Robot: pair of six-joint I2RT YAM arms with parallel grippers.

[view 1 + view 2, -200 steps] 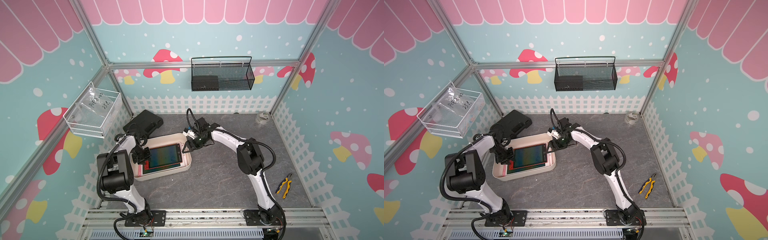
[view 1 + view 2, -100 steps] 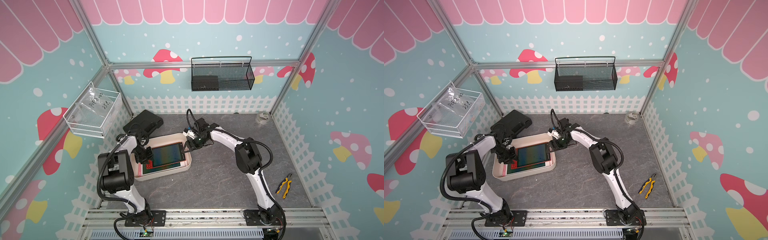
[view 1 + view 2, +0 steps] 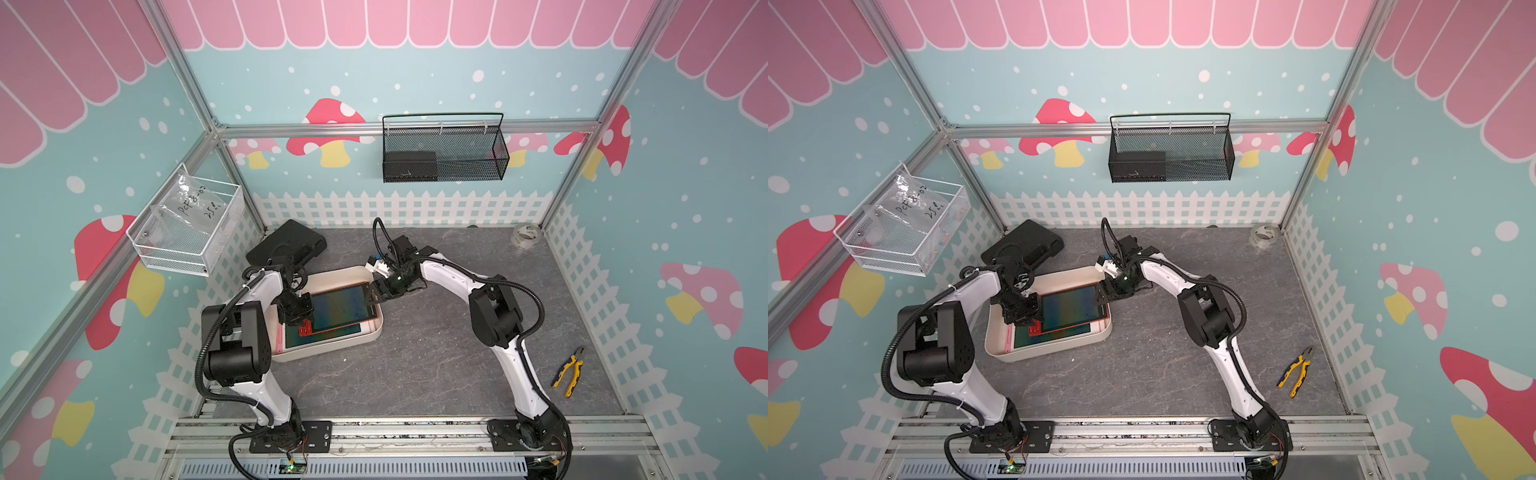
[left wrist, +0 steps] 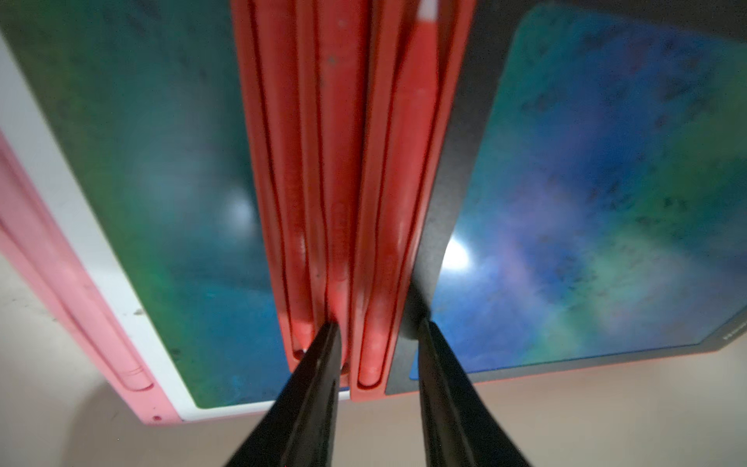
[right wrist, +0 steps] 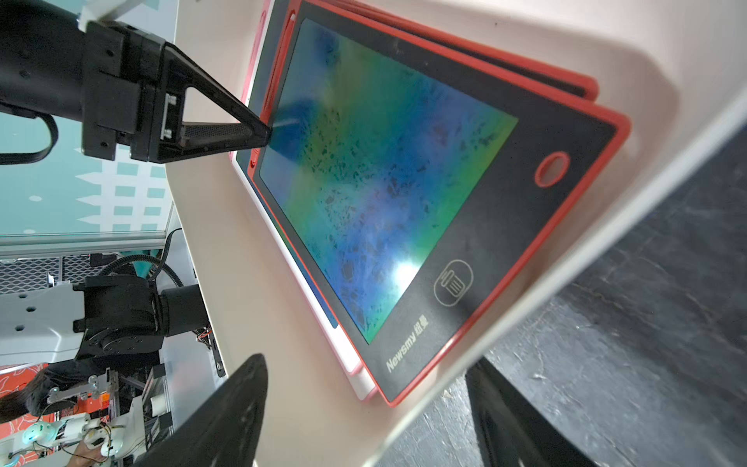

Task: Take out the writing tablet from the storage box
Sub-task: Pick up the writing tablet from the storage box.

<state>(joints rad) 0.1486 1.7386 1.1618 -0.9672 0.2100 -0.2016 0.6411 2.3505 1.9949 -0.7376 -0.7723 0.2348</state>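
The box (image 3: 332,356) sits by the worktop's left edge, just in front of a black case (image 3: 286,245) in the back-left corner. Inside it, the red tablet (image 3: 338,305) lies askew on top of a pink tablet (image 3: 332,334). The left gripper (image 4: 378,323) is pressing on the red tablet's left end. The right gripper (image 5: 366,362) is spread wide, straddling the box's right wall without touching it.
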